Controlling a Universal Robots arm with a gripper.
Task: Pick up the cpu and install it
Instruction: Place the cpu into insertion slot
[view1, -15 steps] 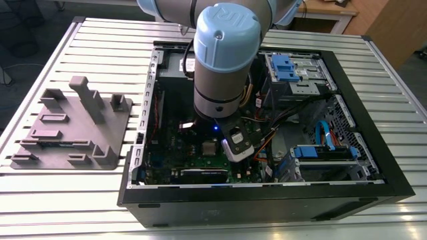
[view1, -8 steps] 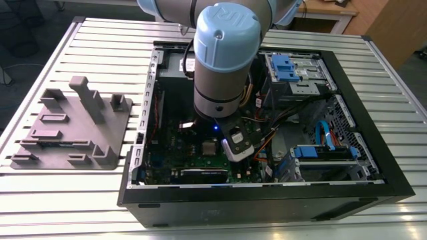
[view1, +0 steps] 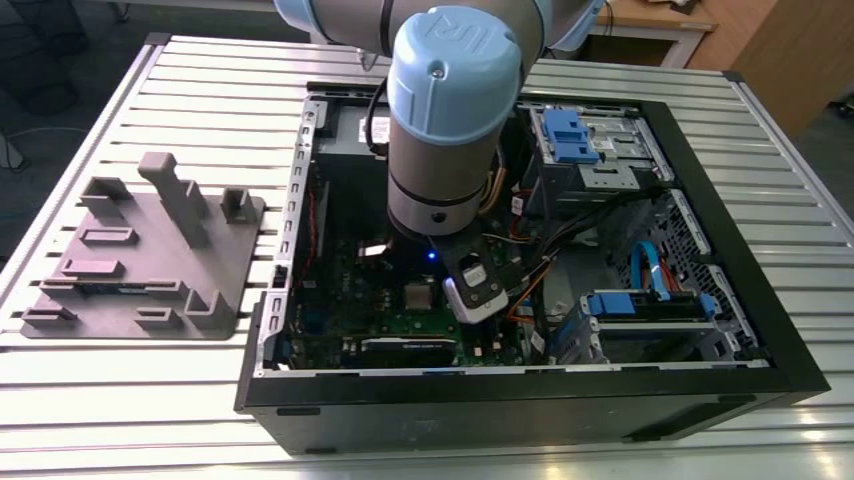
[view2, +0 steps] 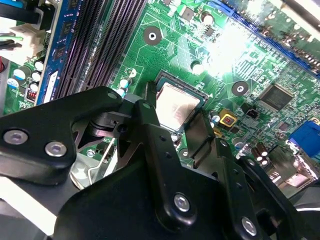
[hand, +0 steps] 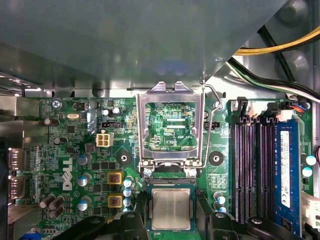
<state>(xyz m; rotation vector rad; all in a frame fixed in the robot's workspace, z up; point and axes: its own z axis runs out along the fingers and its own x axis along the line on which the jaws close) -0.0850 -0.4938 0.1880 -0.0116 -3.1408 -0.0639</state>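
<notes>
The cpu (hand: 171, 209) (view2: 176, 107), a small silver-topped square chip, lies flat in its socket on the green motherboard (hand: 75, 150). My gripper (hand: 171, 206) (view2: 175, 106) hangs straight over it inside the computer case (view1: 534, 405). One black finger (view2: 150, 100) stands at one side of the chip and the other (view2: 201, 122) at the opposite side. Each presses against the chip's edge, so the gripper is closed on it. The silver socket frame (hand: 170, 125) is flipped back, and its wire lever (hand: 212, 125) is raised.
Memory slots (hand: 252, 165) and a blue memory stick (hand: 286, 165) run close beside the socket. Yellow and black cables (hand: 280, 47) cross above. Metal drive bays (view1: 574, 135) with blue latches fill the case's right side. A grey plastic fixture (view1: 147, 250) stands on the slatted table at the exterior view's left.
</notes>
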